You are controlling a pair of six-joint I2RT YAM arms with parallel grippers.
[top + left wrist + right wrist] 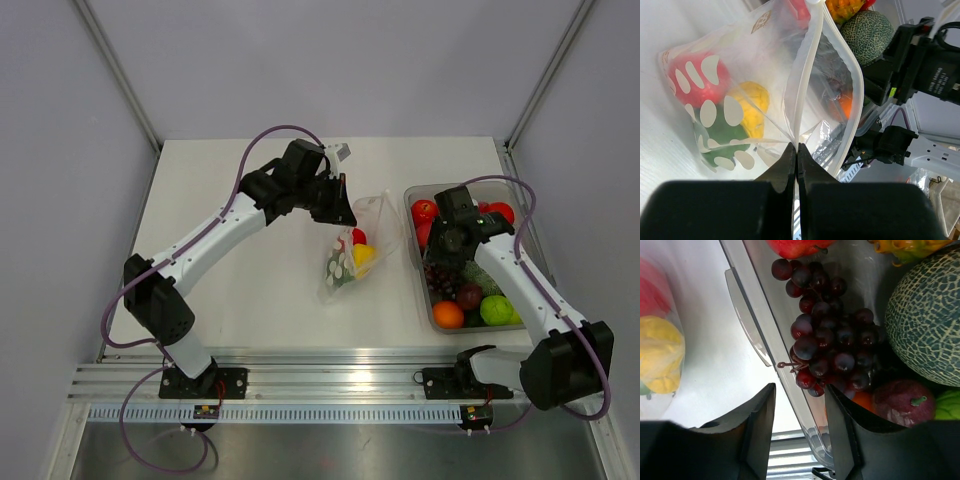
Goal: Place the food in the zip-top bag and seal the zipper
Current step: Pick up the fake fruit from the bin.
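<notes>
The dotted zip-top bag (352, 255) lies mid-table with a red piece, a yellow piece (754, 106) and a green piece (720, 131) inside. My left gripper (340, 207) is shut on the bag's mouth edge, pinching the white zipper strip (802, 85) and holding the mouth open. My right gripper (447, 243) is open and empty over the clear tray's left wall, just above the dark purple grape bunch (827, 335). In the right wrist view the fingers straddle the tray wall (771, 335).
The rigid clear tray (412, 200) at the right holds red round fruits (425, 211), a netted green melon (927, 315), an orange (448, 314) and a green piece (496, 309). A rail (330, 380) runs along the near edge.
</notes>
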